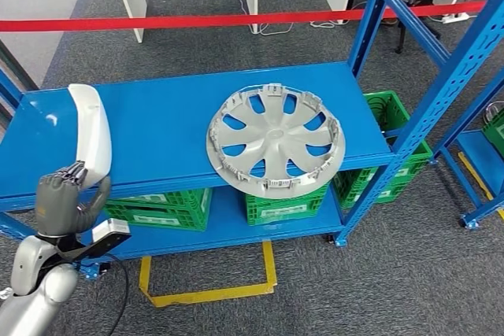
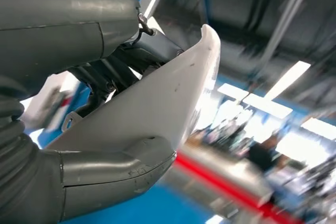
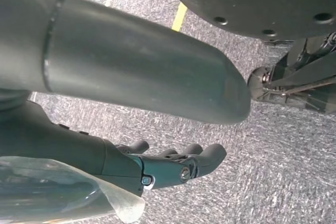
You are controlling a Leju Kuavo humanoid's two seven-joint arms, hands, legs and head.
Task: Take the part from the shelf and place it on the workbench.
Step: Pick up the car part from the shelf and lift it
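Gripping white part (image 1: 90,133) in left hand (image 1: 59,202) at shelf (image 1: 161,127) edge | right hand (image 3: 174,166) empty, fingers apart | hubcap (image 1: 275,138) overhangs edge

Right hand (image 3: 174,129), fingers apart and empty, above grey carpet (image 3: 277,161).

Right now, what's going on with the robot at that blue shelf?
The robot's left hand grips a white curved plastic part, lifted in front of the blue shelf. In the left wrist view, the thumb and fingers clamp the part from both sides. The right hand hangs over the grey carpet, holding nothing. A silver wheel cover lies flat on the shelf's top deck, its near edge overhanging slightly, with green crates on the level below. No workbench is visible, so placing is not yet done.
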